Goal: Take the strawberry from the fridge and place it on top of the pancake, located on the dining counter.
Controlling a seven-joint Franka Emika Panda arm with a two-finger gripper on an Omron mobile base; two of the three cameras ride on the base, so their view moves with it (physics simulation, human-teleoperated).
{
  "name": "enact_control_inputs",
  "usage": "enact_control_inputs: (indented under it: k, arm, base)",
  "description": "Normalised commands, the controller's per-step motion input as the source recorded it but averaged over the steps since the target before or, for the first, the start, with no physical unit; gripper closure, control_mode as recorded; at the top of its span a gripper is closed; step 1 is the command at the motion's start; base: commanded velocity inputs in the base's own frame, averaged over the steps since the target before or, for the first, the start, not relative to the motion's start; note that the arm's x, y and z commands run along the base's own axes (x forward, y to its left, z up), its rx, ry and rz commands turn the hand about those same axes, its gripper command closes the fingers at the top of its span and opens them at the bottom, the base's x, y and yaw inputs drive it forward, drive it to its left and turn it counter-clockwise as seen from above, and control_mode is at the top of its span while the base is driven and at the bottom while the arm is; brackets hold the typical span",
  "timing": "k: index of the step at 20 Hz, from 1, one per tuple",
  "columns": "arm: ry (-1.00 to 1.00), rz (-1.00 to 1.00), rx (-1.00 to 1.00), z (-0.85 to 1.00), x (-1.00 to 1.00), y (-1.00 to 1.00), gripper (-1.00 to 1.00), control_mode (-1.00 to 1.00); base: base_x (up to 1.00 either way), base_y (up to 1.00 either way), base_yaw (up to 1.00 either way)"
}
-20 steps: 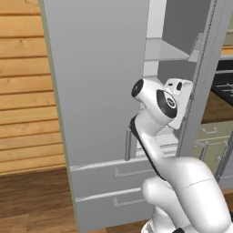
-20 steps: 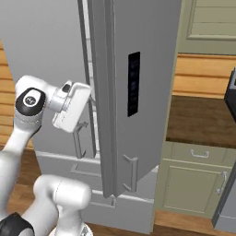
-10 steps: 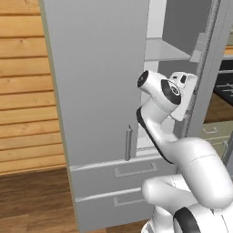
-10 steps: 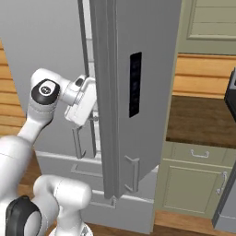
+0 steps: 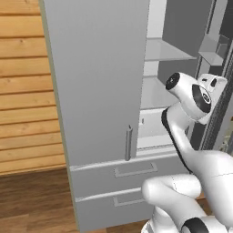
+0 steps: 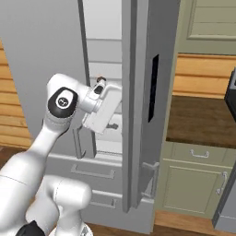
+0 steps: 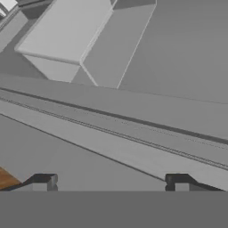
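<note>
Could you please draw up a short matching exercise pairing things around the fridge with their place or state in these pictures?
Things:
1. fridge
2. right fridge door
3. gripper
4. fridge drawers

Place or state:
A. shut, below the doors
B. jaws apart, holding nothing
C. swung open, seen edge-on
D. tall and light grey, white shelves showing inside

Pairs: 1-D, 2-C, 3-B, 4-A

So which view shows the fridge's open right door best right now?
The right base view: the fridge door stands edge-on, swung open, white shelves behind. The left base view catches its inner side at the right margin; the hand view shows grey panels close up.
</note>
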Motion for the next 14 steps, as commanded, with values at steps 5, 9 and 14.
enact_control_inputs:
  k: [5, 9, 14]
  arm:
    - [-0.1, 0.1, 0.02, 0.0, 0.0, -0.76, -1.0, -1.0]
    - [-0.02, 0.13, 0.06, 0.0, 0.11, -0.58, -1.0, -1.0]
    - [0.0, 0.02, 0.07, 0.0, 0.0, -0.45, -1.0, -1.0]
  base:
    - [0.0, 0.0, 0.0]
    - [0.0, 0.0, 0.0]
    - [0.0, 0.0, 0.0]
